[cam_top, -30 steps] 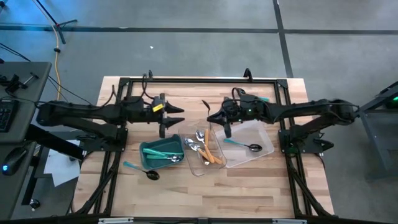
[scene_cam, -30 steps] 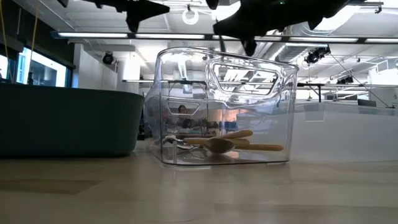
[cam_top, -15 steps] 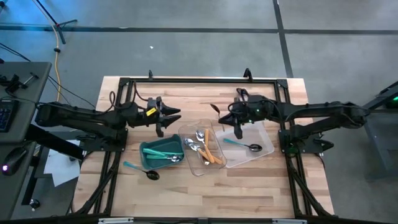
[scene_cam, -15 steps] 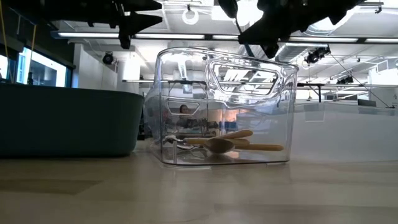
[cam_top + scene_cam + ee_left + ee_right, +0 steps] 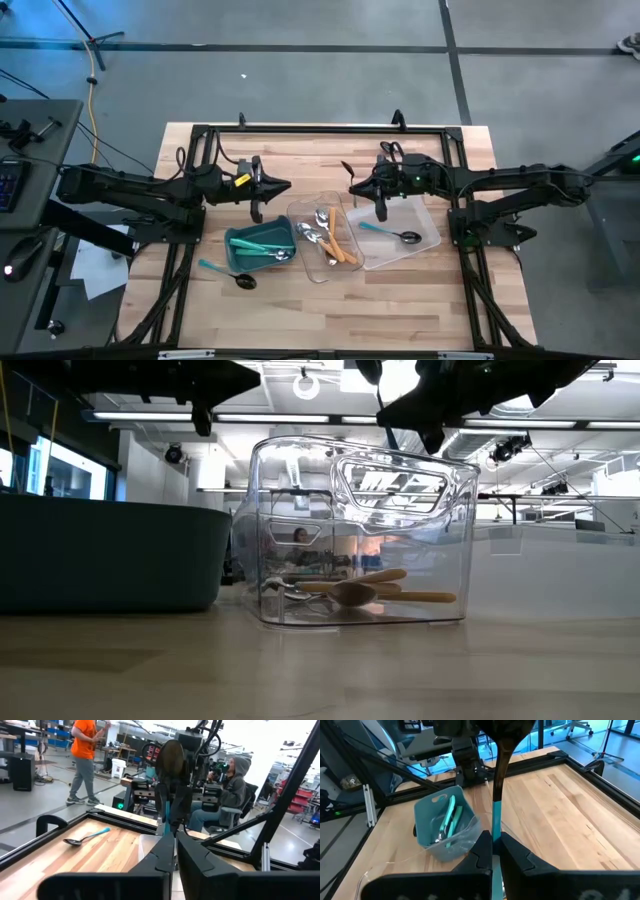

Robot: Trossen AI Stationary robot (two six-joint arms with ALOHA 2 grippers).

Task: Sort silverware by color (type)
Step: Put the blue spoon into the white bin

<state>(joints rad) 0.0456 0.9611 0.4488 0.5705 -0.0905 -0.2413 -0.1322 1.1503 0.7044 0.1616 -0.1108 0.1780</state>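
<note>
As right gripper (image 5: pixel 492 851) pinches teal-handled black spoon (image 5: pixel 496 780) upright at centre frame, slip risk; left gripper (image 5: pixel 175 855) closed, empty.

in the low view the teal bin (image 5: pixel 110 555) hides whatever lies in it, and its left side runs off the picture. both grippers are cut off there by the top edge. in the right wrist view the held spoon's head (image 5: pixel 507 735) leaves the frame at the top. in the high view the utensil heads in the clear tray (image 5: pixel 322 232) are too small to tell apart.
</note>
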